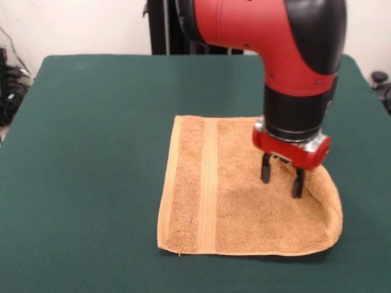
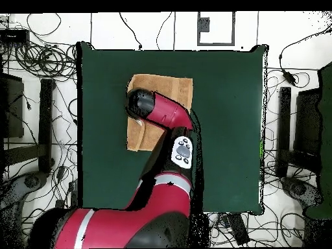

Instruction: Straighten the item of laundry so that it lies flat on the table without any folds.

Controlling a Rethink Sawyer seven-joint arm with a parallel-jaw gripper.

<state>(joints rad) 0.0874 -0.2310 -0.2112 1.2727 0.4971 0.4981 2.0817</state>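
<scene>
Because the towel [image 1: 244,195] is soft and limp, the gripper [image 1: 281,178], fingers apart, should pinch its doubled-over edge.

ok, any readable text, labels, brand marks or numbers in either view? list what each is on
No readable text in either view.
Arm: its grey button panel shows dark marks, too small to read.
Towel: no label or print visible.
Table: plain green cloth, no markings.
Hand: no lettering visible.
</scene>
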